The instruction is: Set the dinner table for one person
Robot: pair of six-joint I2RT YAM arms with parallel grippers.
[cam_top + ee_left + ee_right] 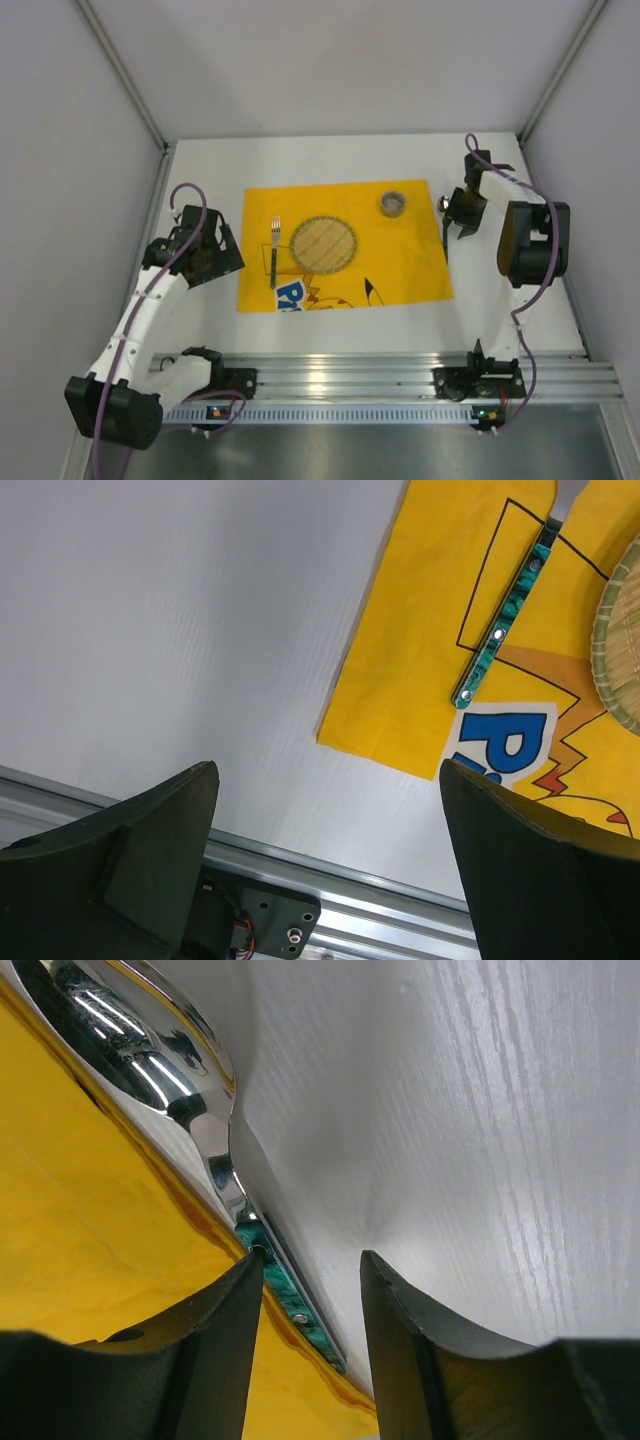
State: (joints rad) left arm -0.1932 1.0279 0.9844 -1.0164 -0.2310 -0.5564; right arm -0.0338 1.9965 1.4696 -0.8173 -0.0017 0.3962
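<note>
The white table (300, 160) spreads beneath both arms, a yellow mat (400, 260) at its middle carrying a round woven plate (323, 243) with its surface in full view, a fork (274, 250) just left of it, and a small grey cup (393, 203) to the far right, its inside too small to read. The right gripper (312, 1260) hangs low at the mat's right edge, fingers apart astride the green handle of a spoon (215, 1160), not pinching it. The left gripper (327, 768), spread wide, hovers over bare table off the mat's near-left corner.

Bright, even overhead light, soft shadows; glare streaks the spoon (120, 1030) close-up.
</note>
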